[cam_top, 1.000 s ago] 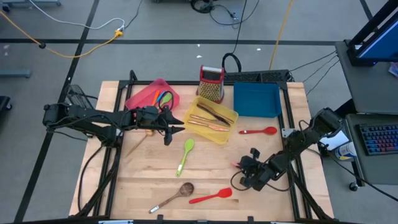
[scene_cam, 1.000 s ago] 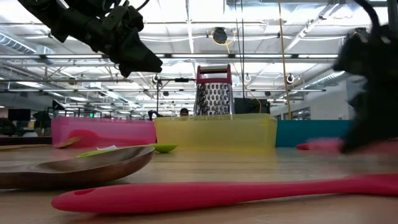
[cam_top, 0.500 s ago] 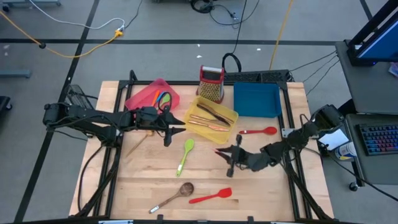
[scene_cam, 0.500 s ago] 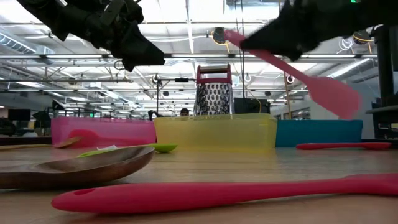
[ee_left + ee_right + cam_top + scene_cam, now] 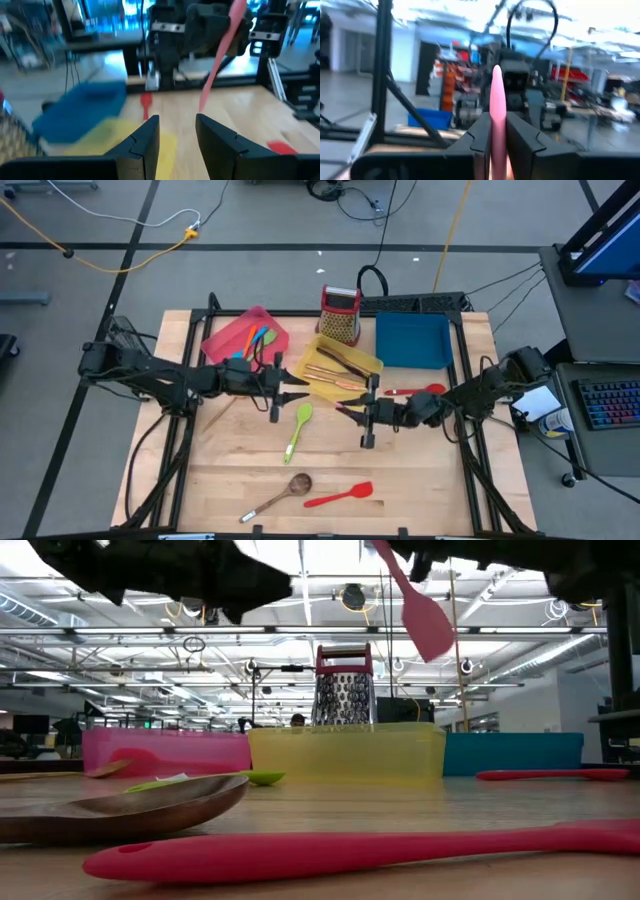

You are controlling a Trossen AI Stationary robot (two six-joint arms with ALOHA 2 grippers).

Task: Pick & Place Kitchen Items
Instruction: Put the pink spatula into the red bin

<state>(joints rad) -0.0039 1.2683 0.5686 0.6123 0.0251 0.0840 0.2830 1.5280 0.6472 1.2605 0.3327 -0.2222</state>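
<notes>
Right pincer (image 5: 497, 142) clamps pink spatula (image 5: 497, 107) — no writing legible.

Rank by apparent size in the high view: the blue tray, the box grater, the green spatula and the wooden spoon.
1. Blue tray
2. Box grater
3. Green spatula and wooden spoon: they look alike, so unranked.

- I see a pink spatula (image 5: 420, 602) between my right arm's dark fingers (image 5: 479, 137).
- Pink tray (image 5: 228, 335) far left, yellow tray (image 5: 312, 361) middle, blue tray (image 5: 412, 341) far right.
- Red-topped, perforated metal grater (image 5: 339, 314).
- Green spoon (image 5: 298, 427), red spatula (image 5: 338, 497), brown wooden spoon (image 5: 277, 496) near me.
</notes>
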